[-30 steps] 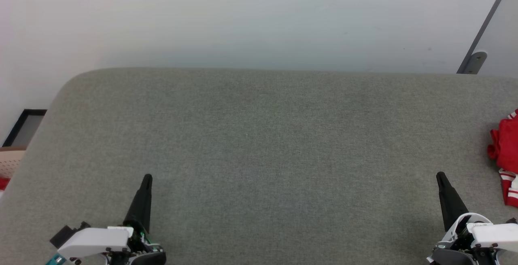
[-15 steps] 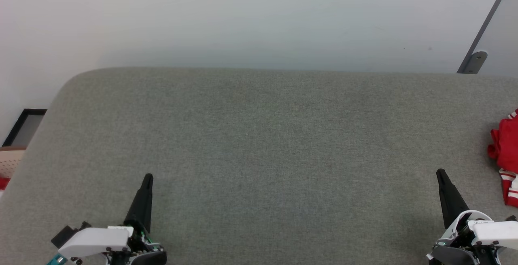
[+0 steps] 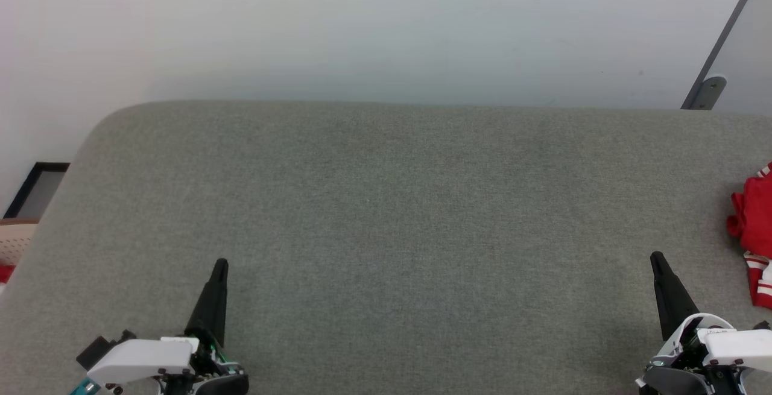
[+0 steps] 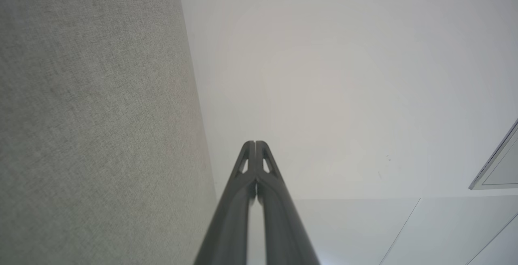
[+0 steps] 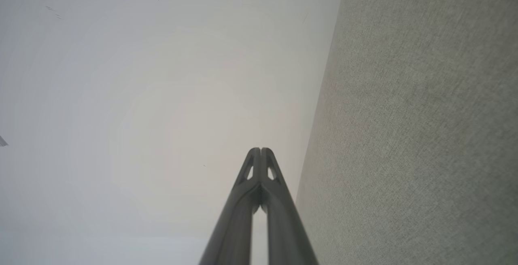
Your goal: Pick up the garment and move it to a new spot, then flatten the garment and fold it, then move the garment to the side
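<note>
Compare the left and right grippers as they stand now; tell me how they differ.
The left gripper sits at the head view's lower left, far from the garment; the right gripper sits at the lower right, near it, not touching. In its wrist view the left gripper has the grey surface on its left, the right gripper on its right. Both are shut and empty.

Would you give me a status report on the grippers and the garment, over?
Left gripper shut, empty, low left. Right gripper shut, empty, low right. Garment crumpled at far right edge, untouched. Grey surface lies between it and right gripper.
</note>
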`<state>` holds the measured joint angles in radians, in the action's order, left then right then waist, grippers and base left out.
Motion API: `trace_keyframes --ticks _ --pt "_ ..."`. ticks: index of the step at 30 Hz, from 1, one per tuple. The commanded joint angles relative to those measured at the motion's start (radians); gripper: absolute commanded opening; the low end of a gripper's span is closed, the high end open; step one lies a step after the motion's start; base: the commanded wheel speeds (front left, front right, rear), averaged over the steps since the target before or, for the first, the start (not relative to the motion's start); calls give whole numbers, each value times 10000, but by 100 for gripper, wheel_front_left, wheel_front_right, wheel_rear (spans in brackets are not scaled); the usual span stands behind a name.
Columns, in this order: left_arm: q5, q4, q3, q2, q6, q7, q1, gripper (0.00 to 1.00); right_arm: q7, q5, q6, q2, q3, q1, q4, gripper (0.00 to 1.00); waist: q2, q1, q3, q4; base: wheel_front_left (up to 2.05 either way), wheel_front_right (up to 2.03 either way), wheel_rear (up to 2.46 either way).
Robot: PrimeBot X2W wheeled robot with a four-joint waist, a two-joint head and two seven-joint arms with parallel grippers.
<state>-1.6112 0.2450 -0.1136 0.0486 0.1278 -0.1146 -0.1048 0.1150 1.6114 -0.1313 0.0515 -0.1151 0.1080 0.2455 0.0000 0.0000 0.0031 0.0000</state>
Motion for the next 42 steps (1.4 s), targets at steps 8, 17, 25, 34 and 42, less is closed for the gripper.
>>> trace_keyframes --ticks 8,17,25,34,42 --pt "-24 15 -23 -2 53 -30 -100 0 21 28 10 -34 11 26 -19 0 0 0 0 0 0 0 0" --pt "-22 14 -25 -1 55 -31 -99 0 21 30 10 -34 12 26 -19 0 0 0 0 0 0 0 0" --pt "-21 14 -28 -2 53 -30 -99 0 20 29 10 -34 13 26 -19 0 0 0 0 0 0 0 0" --pt "-20 14 -27 -1 53 -31 -99 0 20 29 10 -34 12 26 -19 0 0 0 0 0 0 0 0" --pt "-19 14 -28 -2 53 -32 -99 0 19 30 10 -34 12 26 -19 0 0 0 0 0 0 0 0"
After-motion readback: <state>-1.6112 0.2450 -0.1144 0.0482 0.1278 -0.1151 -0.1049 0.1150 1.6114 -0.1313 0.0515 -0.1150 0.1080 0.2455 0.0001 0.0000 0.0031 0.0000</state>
